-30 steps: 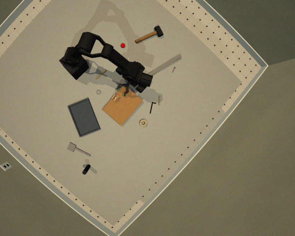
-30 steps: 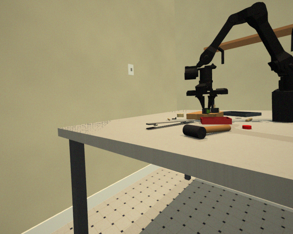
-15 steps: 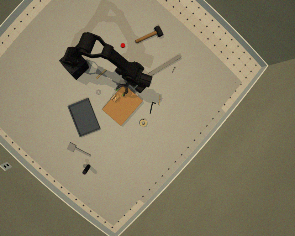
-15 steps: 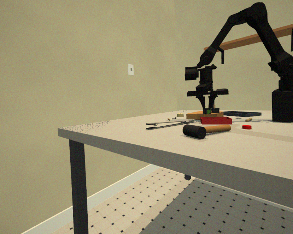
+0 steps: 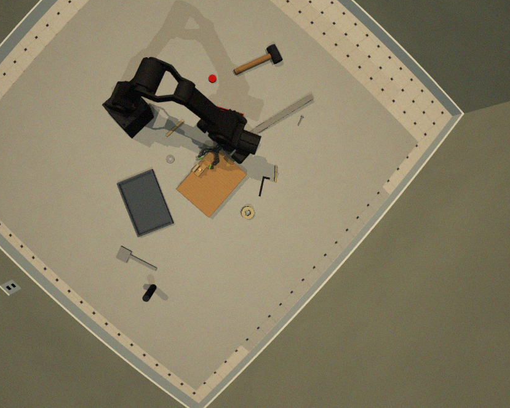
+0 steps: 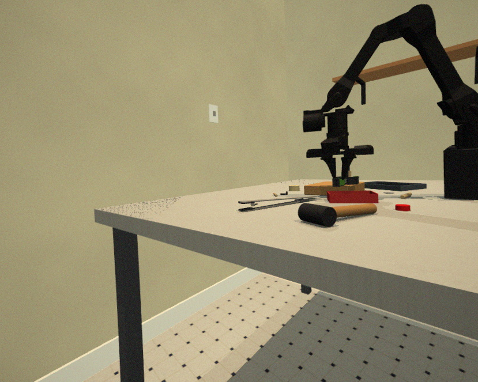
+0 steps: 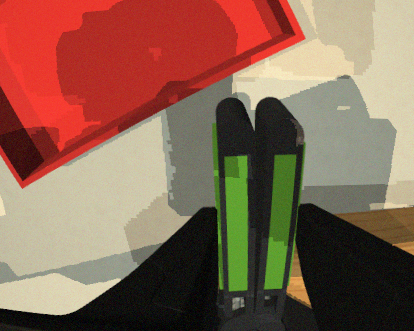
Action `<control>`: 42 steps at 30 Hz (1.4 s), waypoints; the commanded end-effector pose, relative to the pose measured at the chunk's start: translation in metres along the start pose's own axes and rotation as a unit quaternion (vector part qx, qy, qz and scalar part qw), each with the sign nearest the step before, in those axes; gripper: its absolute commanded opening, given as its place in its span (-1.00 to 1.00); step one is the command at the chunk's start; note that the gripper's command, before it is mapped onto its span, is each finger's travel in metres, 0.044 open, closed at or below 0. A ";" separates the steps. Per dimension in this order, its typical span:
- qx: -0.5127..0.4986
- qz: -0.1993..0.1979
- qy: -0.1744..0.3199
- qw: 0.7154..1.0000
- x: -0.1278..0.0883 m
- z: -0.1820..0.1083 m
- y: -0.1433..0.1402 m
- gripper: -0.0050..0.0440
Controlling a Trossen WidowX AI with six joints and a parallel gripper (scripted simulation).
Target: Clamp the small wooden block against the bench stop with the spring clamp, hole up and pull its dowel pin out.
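My gripper (image 6: 339,178) (image 7: 256,220) points down at the back corner of the wooden board (image 5: 211,194) and is shut on the spring clamp (image 6: 353,180) (image 7: 236,217), which is black with green strips. Its two bars lie close together between the fingers in the wrist view. The small wooden block (image 5: 200,167) sits near the board's edge, right beside the clamp. Its dowel pin (image 6: 349,173) stands up behind the clamp in the exterior view. The bench stop cannot be told apart from the block. The clamp's jaws are too small and partly hidden to judge whether they touch the block.
A red tray (image 6: 352,197) (image 7: 151,77) lies beside the board, near the fingers. A dark tray (image 5: 124,201) is on the board's other side. A long grey bar (image 5: 284,112), a mallet (image 5: 255,63) (image 6: 317,215), a hex key (image 5: 261,186) and a tape roll (image 5: 242,212) lie around.
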State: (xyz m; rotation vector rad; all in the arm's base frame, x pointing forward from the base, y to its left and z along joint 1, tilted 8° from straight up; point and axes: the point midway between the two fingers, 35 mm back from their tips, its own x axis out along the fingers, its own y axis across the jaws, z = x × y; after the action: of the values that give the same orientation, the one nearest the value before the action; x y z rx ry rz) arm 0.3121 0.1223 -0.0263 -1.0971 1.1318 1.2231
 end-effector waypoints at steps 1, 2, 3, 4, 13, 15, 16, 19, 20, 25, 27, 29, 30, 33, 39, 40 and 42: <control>0.000 -0.001 0.002 1.000 0.000 -0.004 0.001 -0.80; 0.000 -0.001 0.002 1.000 0.000 -0.005 0.001 -0.80; 0.000 -0.001 0.002 1.000 0.000 -0.006 0.001 -0.80; 0.000 -0.001 0.002 1.000 0.000 -0.006 0.001 -0.80; 0.000 -0.001 0.002 1.000 0.000 -0.013 0.001 -0.80; 0.000 -0.001 0.003 1.000 0.000 -0.015 0.001 -0.80; 0.000 -0.001 0.003 1.000 0.000 -0.015 0.001 -0.80; 0.000 -0.001 0.003 1.000 0.000 -0.017 0.001 -0.80; 0.000 -0.001 0.003 1.000 0.000 -0.017 0.001 -0.80; 0.000 -0.001 0.003 1.000 0.000 -0.022 0.001 -0.80; 0.000 -0.001 0.003 1.000 0.000 -0.023 0.001 -0.80; 0.000 -0.001 0.003 1.000 0.000 -0.025 0.001 -0.80; 0.000 -0.001 0.003 1.000 0.000 -0.025 0.001 -0.80; 0.000 -0.001 0.003 1.000 0.000 -0.027 0.001 -0.80; 0.000 -0.001 0.003 1.000 0.000 -0.031 0.001 -0.80; 0.000 -0.001 0.003 1.000 0.000 -0.032 0.001 -0.80; 0.000 -0.001 0.003 1.000 0.000 -0.033 0.001 -0.80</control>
State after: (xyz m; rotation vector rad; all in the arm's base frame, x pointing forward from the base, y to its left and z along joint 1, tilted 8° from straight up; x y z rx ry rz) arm 0.3110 0.0929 -0.0303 -1.1012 1.1339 1.2216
